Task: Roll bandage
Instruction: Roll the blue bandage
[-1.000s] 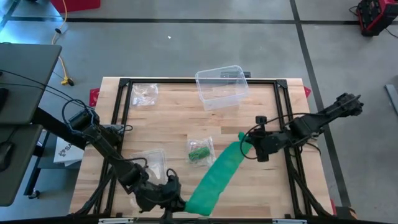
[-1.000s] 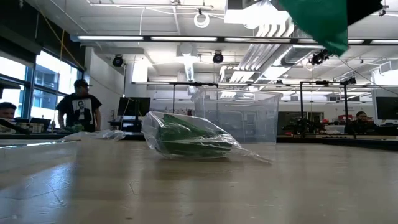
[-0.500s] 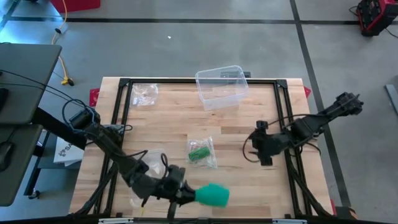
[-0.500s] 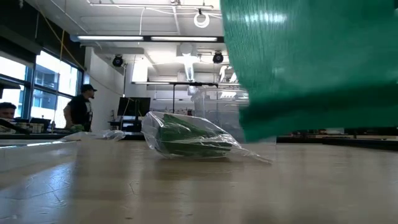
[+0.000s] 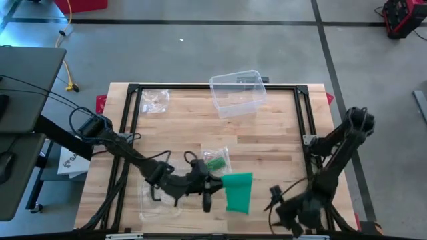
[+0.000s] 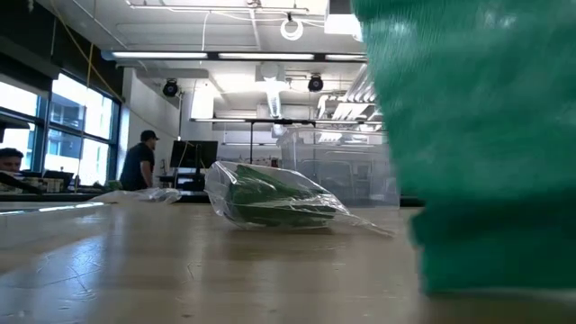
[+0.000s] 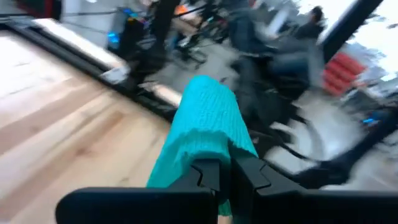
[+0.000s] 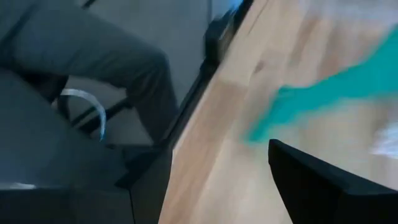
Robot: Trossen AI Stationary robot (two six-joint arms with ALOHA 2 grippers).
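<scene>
- The left gripper (image 5: 212, 190) sits over the near middle of the wooden table (image 5: 280, 140), its fingers pressed together on one end of the green bandage (image 5: 238, 192); the left wrist view shows the two dark fingers (image 7: 219, 177) nipped onto the fabric with no gap between them.
- The green bandage hangs from that grip as a short, bunched strip just to the right of the gripper; in the low view it fills the right side of the picture, its lower edge down near the tabletop (image 6: 477, 162).
- The right gripper (image 5: 288, 213) is at the near right edge of the table, close to the bandage, with its jaws partly open and nothing between them; the right wrist view shows the two fingers (image 8: 311, 180) set apart over the table edge.
- No brand, label or writing can be read anywhere.
- A clear plastic bin (image 5: 237, 93) stands at the far middle of the table; nothing can be made out inside it.
- A clear plastic bag with a green roll inside (image 5: 215, 162) lies at the table's middle, just behind the left gripper.
- A second clear bag (image 5: 155, 100) lies at the far left corner, contents unclear.
- A clear plastic lid lies under the left arm near the front edge.
- A person (image 6: 139, 162) stands in the room behind the table.
</scene>
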